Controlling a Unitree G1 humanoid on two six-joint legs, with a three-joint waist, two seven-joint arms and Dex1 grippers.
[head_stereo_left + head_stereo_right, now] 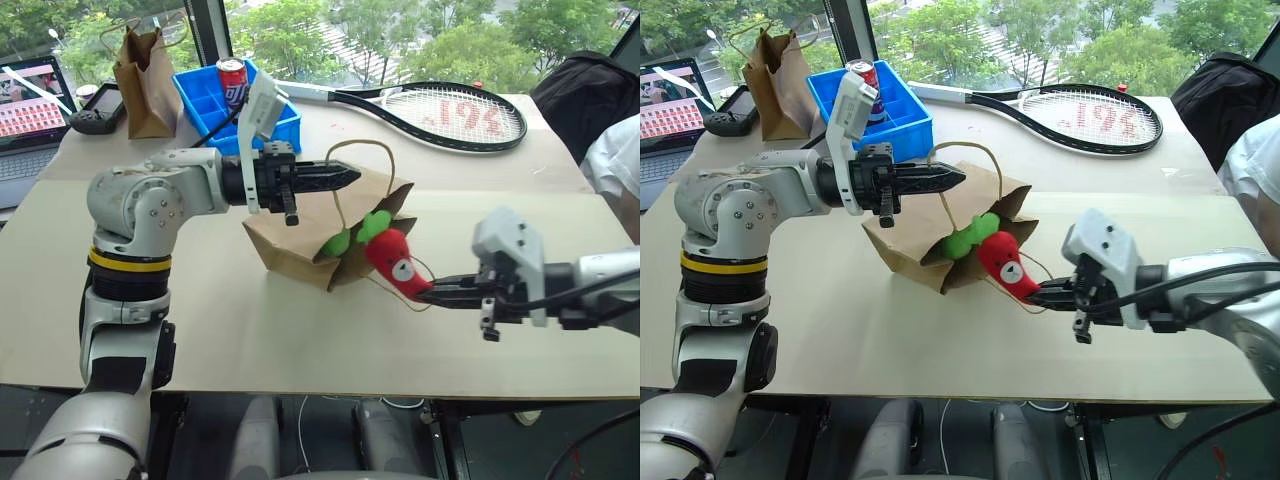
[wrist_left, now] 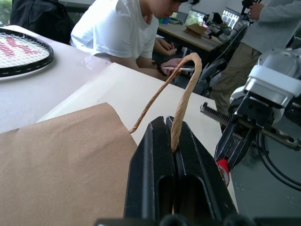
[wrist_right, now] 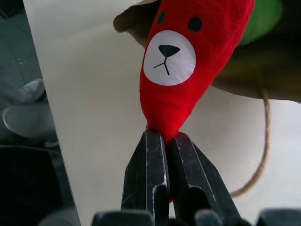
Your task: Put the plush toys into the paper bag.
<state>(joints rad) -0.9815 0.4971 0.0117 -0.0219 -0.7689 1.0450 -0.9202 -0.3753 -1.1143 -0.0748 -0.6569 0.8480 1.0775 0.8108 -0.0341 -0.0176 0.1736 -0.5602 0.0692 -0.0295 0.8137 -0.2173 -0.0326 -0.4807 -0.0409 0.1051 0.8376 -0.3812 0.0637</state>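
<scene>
A light-brown kraft paper bag [image 1: 300,245] lies tipped on its side on the pale tabletop [image 1: 300,350], its mouth turned toward the robot's right. The left gripper [image 1: 350,178], pointing level across the table, has its black fingers pinched together on one of the bag's twisted paper-cord handles [image 2: 181,94], which arches up out of the jaws in the left wrist view. The right gripper [image 1: 440,288] reaches in from the right with its fingers clamped on the pointed tail of the red chili-pepper plush [image 3: 188,70], whose white face patch with a small black nose faces the wrist camera. The plush hangs just at the bag's mouth, its upper end touching or perhaps just inside the opening; the overlap makes that hard to judge. The lime-green plush [image 1: 965,238] sits in the mouth of the bag, right beside the red one. Behind the bag stand a blue plastic bin [image 1: 205,105] holding a red soda can [image 1: 231,78], a narrower brown paper bag [image 1: 145,85] and a tennis racket [image 1: 450,115]. A person in a white T-shirt [image 2: 117,30] sits beyond the table's right side.
</scene>
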